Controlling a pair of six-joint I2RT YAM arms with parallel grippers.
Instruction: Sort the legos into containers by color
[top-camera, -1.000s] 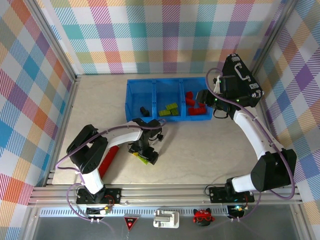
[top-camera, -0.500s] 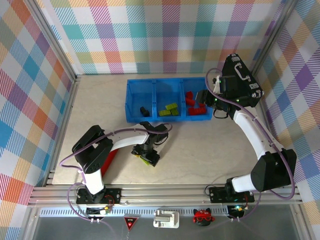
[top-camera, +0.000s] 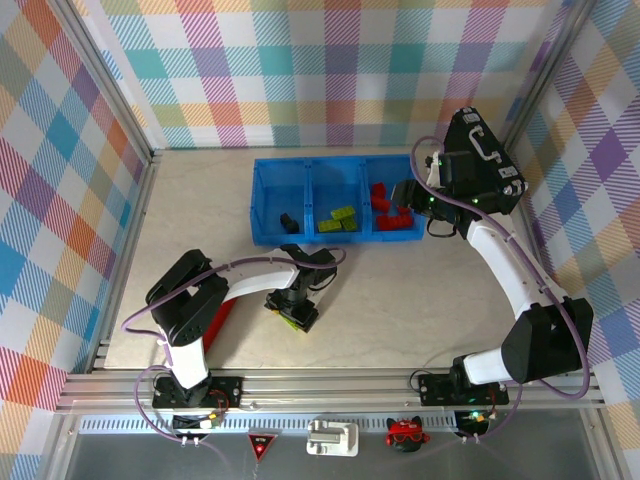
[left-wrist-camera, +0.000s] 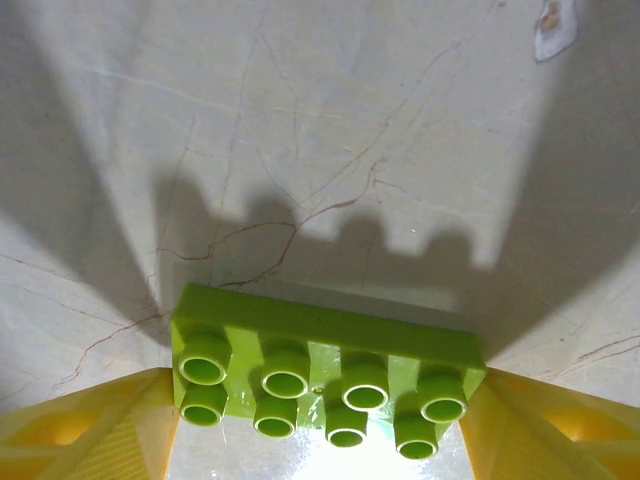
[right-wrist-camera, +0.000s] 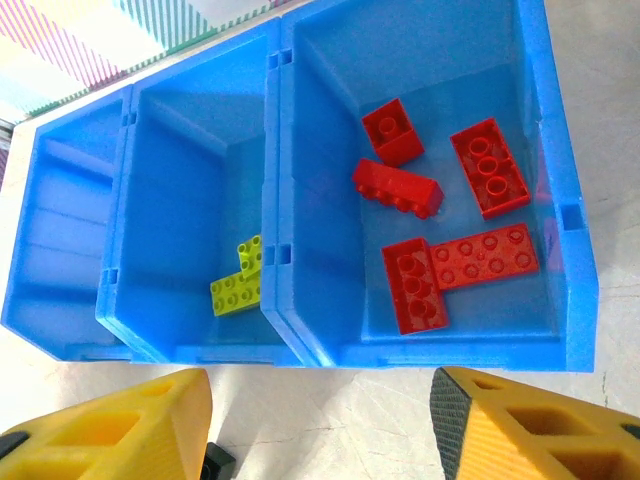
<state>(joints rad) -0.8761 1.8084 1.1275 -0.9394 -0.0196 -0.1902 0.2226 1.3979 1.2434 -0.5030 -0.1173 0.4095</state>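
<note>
A lime green lego (left-wrist-camera: 325, 375) lies studs-up on the table, and my left gripper (left-wrist-camera: 320, 440) is closing on it, a yellow finger (left-wrist-camera: 90, 430) against each short end. From above, this gripper (top-camera: 292, 312) is low over the table in front of the containers (top-camera: 262, 190). The left bin holds a black lego (top-camera: 288, 220), the middle one green legos (top-camera: 340, 218) (right-wrist-camera: 238, 285), the right one red legos (top-camera: 392, 210) (right-wrist-camera: 455, 265). My right gripper (right-wrist-camera: 320, 385) hangs open by the red bin's front lip (top-camera: 408, 196), holding nothing.
A long red cylinder (top-camera: 215, 325) lies on the table left of my left gripper. A black hard case (top-camera: 480, 150) stands at the back right. A small black piece (right-wrist-camera: 210, 465) of my left arm shows beside my right gripper's left finger.
My left gripper's jaws have narrowed onto the green lego, and the arm has shifted slightly toward it. The right arm has not moved.
</note>
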